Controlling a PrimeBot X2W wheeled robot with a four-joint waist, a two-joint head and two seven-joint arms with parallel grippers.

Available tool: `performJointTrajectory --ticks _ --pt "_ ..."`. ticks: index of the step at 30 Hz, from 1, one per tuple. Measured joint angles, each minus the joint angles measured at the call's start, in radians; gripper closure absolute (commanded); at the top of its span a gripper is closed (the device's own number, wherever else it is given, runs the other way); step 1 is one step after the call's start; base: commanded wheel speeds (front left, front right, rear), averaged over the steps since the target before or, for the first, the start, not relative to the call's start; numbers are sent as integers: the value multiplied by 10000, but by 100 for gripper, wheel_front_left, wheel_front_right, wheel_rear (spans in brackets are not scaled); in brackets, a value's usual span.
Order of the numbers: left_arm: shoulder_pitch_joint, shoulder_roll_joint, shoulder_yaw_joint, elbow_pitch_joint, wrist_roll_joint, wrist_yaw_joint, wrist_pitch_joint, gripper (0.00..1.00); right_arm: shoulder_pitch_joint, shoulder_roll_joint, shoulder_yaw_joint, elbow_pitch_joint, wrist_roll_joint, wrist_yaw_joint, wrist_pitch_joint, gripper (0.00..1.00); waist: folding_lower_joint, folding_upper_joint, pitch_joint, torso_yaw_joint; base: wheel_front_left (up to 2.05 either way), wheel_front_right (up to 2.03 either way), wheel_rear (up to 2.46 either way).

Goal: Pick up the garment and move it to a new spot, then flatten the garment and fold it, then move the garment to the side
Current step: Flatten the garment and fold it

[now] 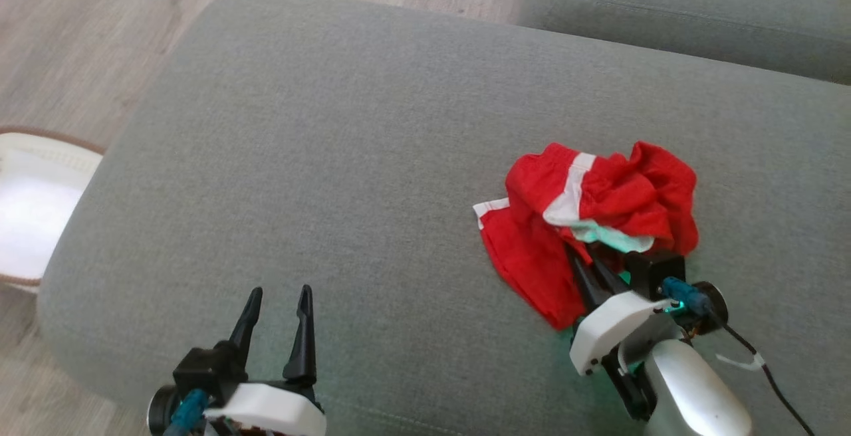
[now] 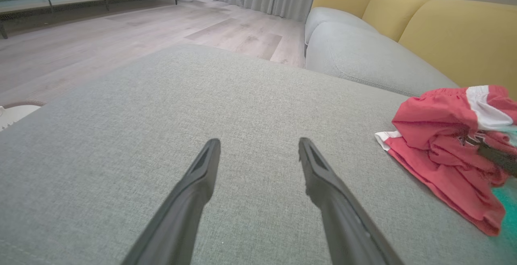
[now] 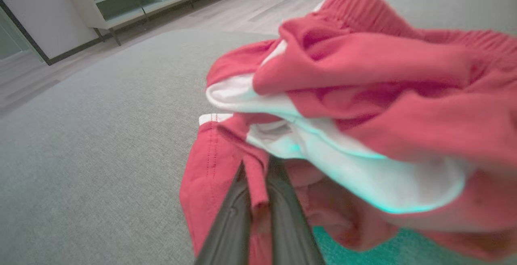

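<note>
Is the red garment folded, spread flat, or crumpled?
Crumpled: the garment lies bunched in uneven folds on the grey cushion.

The garment (image 1: 625, 197) is thin matt red cloth, the cushion (image 1: 332, 157) under it coarse grey weave, the floor (image 1: 80, 24) at ten o'clock smooth pale wood.

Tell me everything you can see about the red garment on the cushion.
The garment is red, soft-looking cloth with white bands and a ribbed, elastic-looking waistband, likely shorts. It lies crumpled in a heap on the right side of the grey cushion, one flat flap spread toward the robot. The right pincer is shut on a fold at its near edge.
</note>
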Motion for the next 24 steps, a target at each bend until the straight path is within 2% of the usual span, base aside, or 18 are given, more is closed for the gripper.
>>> performJointTrajectory --ticks 5,10,13,19,24 --pt "6 -40 79 50 15 -44 -10 0 -28 -10 199 -508 13 0 -397 100 -1 0 -84 -355 0 0 0" --pt "45 -96 77 82 88 -94 -10 0 126 -13 391 -1967 -159 0 -403 100 -2 0 -369 -837 0 0 0" --pt "91 -104 59 88 88 -94 -10 0 593 -13 376 -2819 -550 0 10 100 -3 0 -584 -1145 0 0 0" --pt "334 -109 10 86 88 -90 -10 0 2422 -8 -535 -4103 -1507 0 953 100 -3 0 -878 -1720 0 0 0" --pt "359 -104 0 81 88 -92 -10 0 3472 12 -1789 -4349 -1810 0 1170 100 -3 0 -921 -1975 0 0 0"
